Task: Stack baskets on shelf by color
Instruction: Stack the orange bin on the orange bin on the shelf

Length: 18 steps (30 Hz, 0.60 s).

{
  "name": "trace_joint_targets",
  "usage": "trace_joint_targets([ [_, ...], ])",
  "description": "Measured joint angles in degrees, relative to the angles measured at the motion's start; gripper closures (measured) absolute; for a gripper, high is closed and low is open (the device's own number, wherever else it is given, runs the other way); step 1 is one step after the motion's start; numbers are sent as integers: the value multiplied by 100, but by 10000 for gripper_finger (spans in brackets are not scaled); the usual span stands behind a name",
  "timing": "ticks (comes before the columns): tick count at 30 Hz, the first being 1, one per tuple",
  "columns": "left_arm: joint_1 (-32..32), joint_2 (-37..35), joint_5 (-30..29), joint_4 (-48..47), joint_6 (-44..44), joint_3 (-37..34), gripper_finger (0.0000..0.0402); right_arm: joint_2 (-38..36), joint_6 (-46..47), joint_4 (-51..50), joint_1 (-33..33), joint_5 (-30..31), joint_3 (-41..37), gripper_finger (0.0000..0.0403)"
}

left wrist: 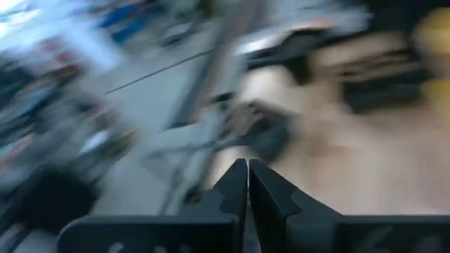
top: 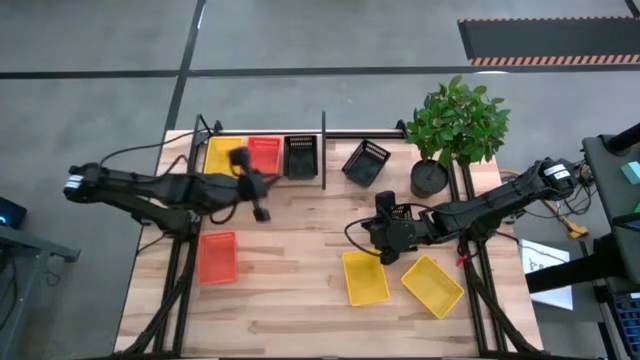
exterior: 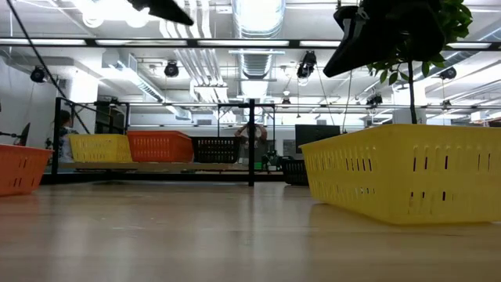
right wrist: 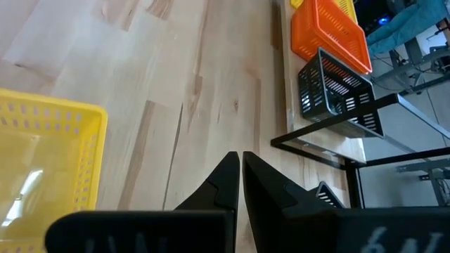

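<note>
The shelf (top: 300,180) runs along the table's far edge, with an upright divider post (top: 323,150). Left of the post stand a yellow basket (top: 220,156), a red-orange basket (top: 265,154) and a black basket (top: 301,157). Right of the post a second black basket (top: 365,162) sits askew. On the tabletop lie one red-orange basket (top: 217,257) and two yellow baskets (top: 365,278) (top: 432,285). My left gripper (top: 261,210) hangs shut in front of the shelf, holding nothing. My right gripper (right wrist: 241,163) is shut and empty above the tabletop, beside the yellow basket (right wrist: 42,161).
A potted plant (top: 440,150) stands at the table's far right, near my right arm. Bare wood lies between the red-orange basket and the yellow baskets. In the low view the nearest yellow basket (exterior: 407,172) fills the right side. The left wrist view is smeared.
</note>
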Motion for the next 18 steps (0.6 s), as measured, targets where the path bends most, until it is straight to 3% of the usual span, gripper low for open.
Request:
trace_joint_targets([
  [2, -27, -219, -417, 234, -105, -263, 402, 0, -8, -5, 0, 0, 0, 390],
  [6, -43, -349, -526, 1722, -357, -700, 402, 0, 16, -9, 0, 0, -10, 390],
  [12, -86, -446, -533, 1931, -349, -918, 402, 0, -20, -7, 0, -1, -11, 390],
  [18, -86, -376, -1141, 3353, 605, -1247, 402, 0, -27, -5, 0, 0, -11, 390],
])
